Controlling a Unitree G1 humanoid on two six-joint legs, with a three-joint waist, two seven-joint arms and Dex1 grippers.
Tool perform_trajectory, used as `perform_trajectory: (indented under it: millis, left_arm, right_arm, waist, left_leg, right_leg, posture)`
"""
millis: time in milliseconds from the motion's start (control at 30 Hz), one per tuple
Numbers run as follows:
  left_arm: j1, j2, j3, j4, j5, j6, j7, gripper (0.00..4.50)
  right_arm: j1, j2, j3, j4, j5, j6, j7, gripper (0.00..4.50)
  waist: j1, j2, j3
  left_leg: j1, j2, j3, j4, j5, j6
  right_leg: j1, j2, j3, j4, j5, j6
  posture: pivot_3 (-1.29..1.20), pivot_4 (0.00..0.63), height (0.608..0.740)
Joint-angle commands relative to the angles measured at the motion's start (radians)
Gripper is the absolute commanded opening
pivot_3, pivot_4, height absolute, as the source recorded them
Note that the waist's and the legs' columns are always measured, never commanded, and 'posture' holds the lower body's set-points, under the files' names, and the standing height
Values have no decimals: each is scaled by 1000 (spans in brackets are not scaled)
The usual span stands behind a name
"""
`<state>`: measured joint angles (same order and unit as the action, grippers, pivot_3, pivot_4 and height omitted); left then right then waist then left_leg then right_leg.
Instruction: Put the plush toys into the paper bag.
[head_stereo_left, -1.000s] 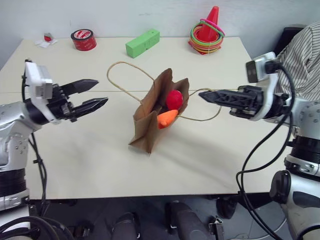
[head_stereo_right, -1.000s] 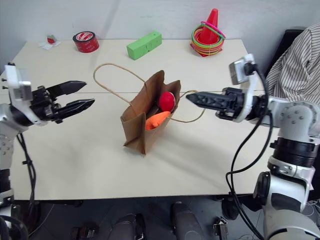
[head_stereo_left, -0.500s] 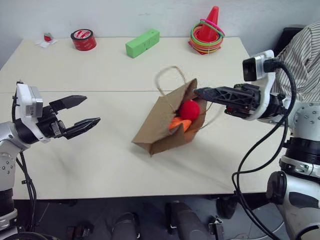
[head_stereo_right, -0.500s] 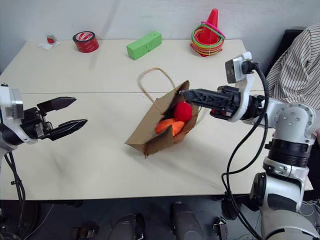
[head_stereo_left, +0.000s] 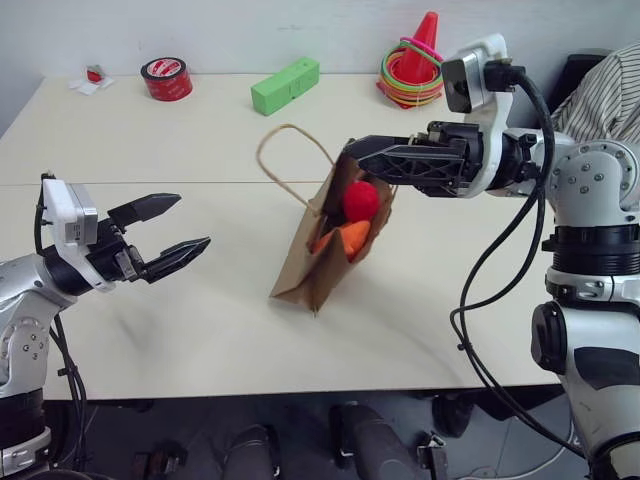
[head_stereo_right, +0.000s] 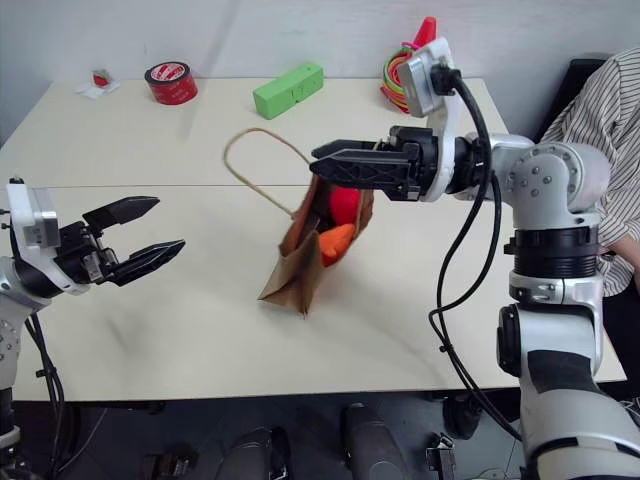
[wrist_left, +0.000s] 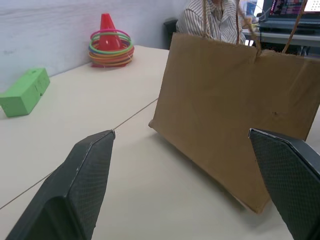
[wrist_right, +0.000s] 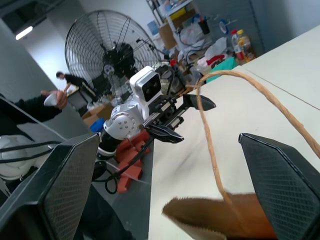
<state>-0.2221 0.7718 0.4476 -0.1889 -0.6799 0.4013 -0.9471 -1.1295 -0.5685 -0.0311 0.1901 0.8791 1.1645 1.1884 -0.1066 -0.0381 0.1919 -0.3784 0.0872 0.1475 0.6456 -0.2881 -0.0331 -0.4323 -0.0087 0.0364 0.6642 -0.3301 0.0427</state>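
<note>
Our two head views look down over the table (head_stereo_left: 200, 330) from nearly one spot; our wrist views sit low and close — both share the paper bag (wrist_left: 235, 115).

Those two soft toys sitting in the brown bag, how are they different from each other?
The red plush toy is round and sits higher, near the mouth of the paper bag; the orange plush toy is longer and lumpier and lies below it. The red one looks a little smaller than the orange one. Both are bright, soft-looking, and rest inside the same bag, partly hidden by its paper wall.
</note>
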Motion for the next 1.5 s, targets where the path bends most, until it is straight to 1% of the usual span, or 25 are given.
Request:
perform_trajectory:
  millis: [33,133,233,333,433,600,700,867,967,1033,1067,1200,1267,1300,1367,1433,1500]
  left_arm:
    - [22,-13,4,-54,-5,-20,15,4485]
    - [29,-27,3,-61,-1,-29,28,4485]
    - [31,-40,-6,-64,3,-39,40,4485]
    - [33,-57,-17,-67,5,-49,49,4485]
    - [39,-68,-24,-70,7,-56,57,4485]
    - [46,-82,-29,-80,5,-59,70,4485]
    - [44,-82,-28,-81,3,-59,74,4485]
    - [59,-81,-21,-99,-5,-53,78,4485]
    - [92,-74,-15,-148,-23,-30,80,4485]
    - [127,-67,-12,-196,-35,-10,85,4500]
    - [148,-68,-10,-226,-44,1,91,4500]
    - [206,-93,-11,-309,-67,31,144,4500]
    - [213,-117,-30,-345,-69,44,191,4500]
    - [217,-121,-42,-361,-60,48,205,4500]
    - [219,-138,-64,-386,-45,53,238,4500]
    - [211,-158,-89,-400,-29,54,280,4500]
    - [209,-173,-123,-413,-14,51,305,4500]
  right_arm:
    - [-46,-14,1,-41,11,-8,32,4500]
    - [-73,-20,-4,-42,25,7,43,4500]
    - [-66,-75,52,-65,-14,-10,109,4500]
    - [-44,-161,130,-101,-57,-29,199,4500]
    - [-36,-202,159,-100,-85,-44,242,4500]
    - [0,-276,222,-101,-184,-148,318,4500]
    - [17,-297,227,-84,-224,-197,341,4500]
    - [52,-300,177,-28,-264,-276,314,4500]
    - [125,-304,161,-49,-308,-365,294,4500]
    - [205,-297,149,-87,-333,-426,268,4130]
    - [259,-275,132,-111,-346,-496,250,3929]
    - [439,-184,109,-186,-383,-653,157,2560]
    - [521,-133,112,-200,-420,-777,135,1879]
    - [550,-111,117,-205,-432,-816,127,1576]
    - [596,-55,129,-204,-463,-911,100,801]
    - [621,-12,146,-208,-480,-948,79,116]
    - [627,33,165,-208,-496,-964,53,50]
  waist:
    - [0,0,0]
    - [-1,0,0]
    - [4,0,0]
    - [10,0,0]
    - [13,0,0]
    - [18,0,0]
    - [19,0,0]
    - [21,0,0]
    - [21,0,0]
    - [22,0,0]
    - [22,0,0]
    - [20,0,0]
    - [22,0,0]
    - [23,0,0]
    - [22,0,0]
    - [21,0,0]
    - [21,0,0]
  left_leg:
    - [0,0,0,0,0,0]
    - [-1,0,0,0,-1,1]
    - [-1,0,0,0,-1,1]
    - [-2,0,0,1,-1,2]
    - [-2,0,0,1,-2,2]
    - [-2,0,0,1,-2,2]
    - [-2,0,0,2,-2,2]
    - [-2,0,0,2,-2,2]
    - [-2,0,0,2,-2,2]
    - [-2,0,0,2,-2,2]
    - [-2,0,0,2,-2,2]
    - [-1,0,0,3,-2,2]
    - [1,0,-1,2,-2,1]
    - [3,0,-1,3,-2,1]
    - [4,-1,0,2,-1,1]
    - [5,-1,0,3,-1,2]
    - [5,-2,1,3,0,2]
  right_leg:
    - [0,0,0,0,0,0]
    - [-1,0,0,0,0,0]
    - [-1,0,0,-1,0,0]
    - [-1,-1,0,-1,0,0]
    - [-1,-1,0,-1,0,0]
    - [-1,-1,0,-1,0,0]
    - [-1,-1,0,-1,0,0]
    - [-1,-1,0,-1,0,0]
    - [-1,-1,0,-2,0,0]
    - [-1,0,0,-2,0,0]
    - [0,0,0,-2,0,0]
    - [0,0,0,-1,0,1]
    - [3,0,0,-1,0,1]
    - [5,0,0,-1,0,1]
    - [5,0,1,0,1,2]
    - [7,0,1,0,2,2]
    - [7,0,2,0,4,2]
  posture:
    - [0,150,740]
    - [0,150,740]
    - [0,150,740]
    - [0,150,740]
    - [0,150,740]
    - [0,150,740]
    - [0,150,740]
    - [0,150,740]
    - [0,150,740]
    - [0,150,740]
    - [0,150,740]
    - [0,150,740]
    - [0,150,740]
    - [0,150,740]
    - [0,150,740]
    - [0,150,740]
    - [0,150,740]
